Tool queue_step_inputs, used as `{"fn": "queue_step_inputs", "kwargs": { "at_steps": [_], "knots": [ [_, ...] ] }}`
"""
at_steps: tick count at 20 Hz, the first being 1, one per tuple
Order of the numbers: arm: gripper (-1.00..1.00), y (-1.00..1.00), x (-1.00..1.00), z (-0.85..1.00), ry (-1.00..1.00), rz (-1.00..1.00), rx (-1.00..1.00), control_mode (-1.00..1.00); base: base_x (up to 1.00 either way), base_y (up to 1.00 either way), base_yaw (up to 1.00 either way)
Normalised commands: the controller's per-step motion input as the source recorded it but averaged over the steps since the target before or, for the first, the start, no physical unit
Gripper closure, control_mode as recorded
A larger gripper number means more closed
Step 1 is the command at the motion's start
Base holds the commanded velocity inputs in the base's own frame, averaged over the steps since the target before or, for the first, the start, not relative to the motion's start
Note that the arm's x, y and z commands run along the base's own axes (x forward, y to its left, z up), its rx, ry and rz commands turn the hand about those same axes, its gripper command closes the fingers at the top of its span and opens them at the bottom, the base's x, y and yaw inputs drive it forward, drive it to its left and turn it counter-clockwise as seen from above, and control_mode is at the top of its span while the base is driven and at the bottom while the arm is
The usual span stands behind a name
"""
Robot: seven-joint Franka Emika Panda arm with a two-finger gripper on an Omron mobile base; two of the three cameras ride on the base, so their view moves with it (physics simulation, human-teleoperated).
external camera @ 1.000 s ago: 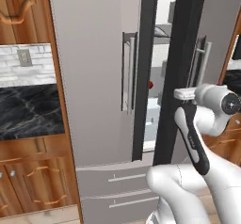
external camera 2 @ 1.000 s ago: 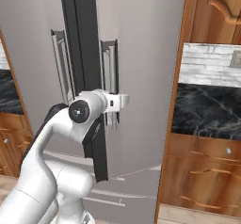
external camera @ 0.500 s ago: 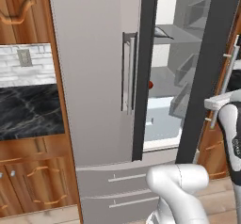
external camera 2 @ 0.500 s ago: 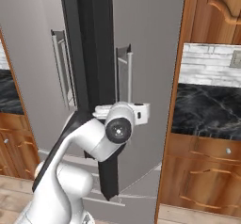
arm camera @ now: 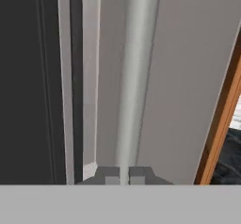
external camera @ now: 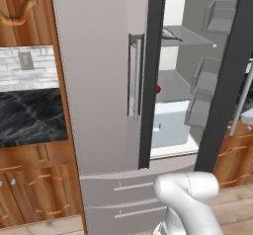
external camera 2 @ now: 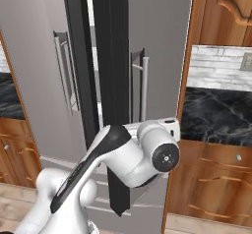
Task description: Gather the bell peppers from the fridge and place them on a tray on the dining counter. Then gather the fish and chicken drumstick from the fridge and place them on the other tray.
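My gripper (arm camera: 124, 178) is shut on the vertical grey handle (arm camera: 134, 77) of the fridge's right door, near the handle's lower end. From the right base view my hand (external camera 2: 166, 126) sits against that handle (external camera 2: 142, 85), and the door's dark edge (external camera 2: 110, 80) stands swung out toward me. The left base view looks between the closed left door (external camera: 99, 81) and the open right door (external camera: 225, 76) into the fridge. A small red thing (external camera: 158, 88) sits on a shelf there, too small to name. A fish lies in the fridge too; chicken drumstick and trays are out of view.
Inside the fridge are a grey shelf (external camera: 185, 35), a white drawer (external camera: 170, 123) and bins (external camera: 202, 105) on the open door. Freezer drawers (external camera: 123, 199) lie below. Wood cabinets and black marble counters (external camera: 29, 115) (external camera 2: 216, 115) flank the fridge on both sides.
The right fridge door has swung further open, baring more of the inside. My arm went with it to the right, out of the left base view and lower in the right one.
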Motion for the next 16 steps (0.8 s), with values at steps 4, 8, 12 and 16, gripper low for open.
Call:
{"fn": "queue_step_inputs", "kwargs": {
  "at_steps": [4, 8, 12, 16],
  "knots": [
    [-1.0, -0.08, -0.09, -0.05, -0.02, 0.05, 0.0, -1.0, 0.0, 0.0, 0.0],
    [-1.0, 0.32, -0.69, 0.01, -0.09, 0.0, -0.08, -1.0, 0.0, 0.0, 0.0],
    [-1.0, 0.95, -0.32, 0.08, 0.0, -0.13, -0.19, -1.0, 0.0, 0.0, 0.0],
    [-1.0, 1.0, -0.03, 0.15, 0.0, -0.19, -0.22, -1.0, 0.0, 0.0, 0.0]
  ]
}}
